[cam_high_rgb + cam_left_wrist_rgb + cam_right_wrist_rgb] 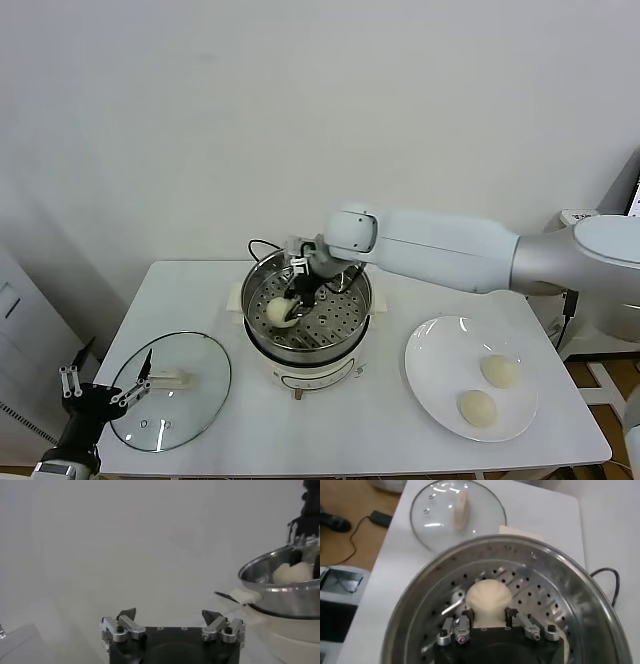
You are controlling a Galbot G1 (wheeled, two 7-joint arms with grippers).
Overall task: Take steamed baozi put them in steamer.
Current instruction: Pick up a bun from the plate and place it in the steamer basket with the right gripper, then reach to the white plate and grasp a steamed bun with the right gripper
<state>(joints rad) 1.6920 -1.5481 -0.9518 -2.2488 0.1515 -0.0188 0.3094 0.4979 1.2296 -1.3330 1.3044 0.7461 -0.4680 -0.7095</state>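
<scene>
Two baozi sit on the white table's plate; right pincer pinches one in the steamer.

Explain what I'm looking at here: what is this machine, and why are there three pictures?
It is a two-armed robot photographed by its own cameras: one on its head, one on each wrist. In the head view, its right end effector reaches into the steamer, a shiny perforated basket, its fingers around a steamed baozi. The right wrist view shows that bun up close between the fingers. Two more baozi wait on the white plate. The glass lid lies on the white table. The left end effector waits open beside the lid.
</scene>
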